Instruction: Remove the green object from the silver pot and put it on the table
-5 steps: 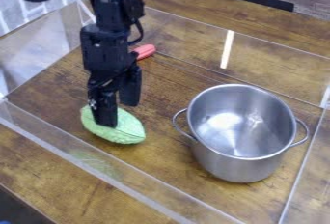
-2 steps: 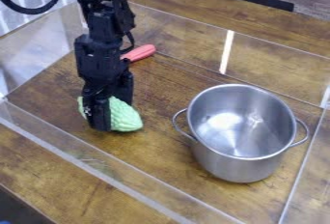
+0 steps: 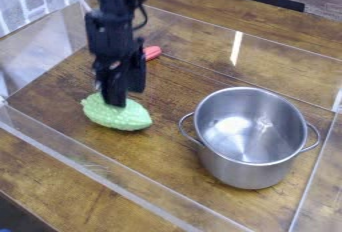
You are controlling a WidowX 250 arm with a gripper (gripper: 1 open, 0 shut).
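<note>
The black robot arm with its gripper (image 3: 118, 88) was blurred, its upper part cut off by the top edge.

Clear panels (image 3: 94, 157) edge the brown wood-grained surface, meeting at its left corner. Behind its far left edge is a pale, grid-like patch (image 3: 38, 8). Light casts a soft sheen on the wood toward the surface's far right side.
</note>
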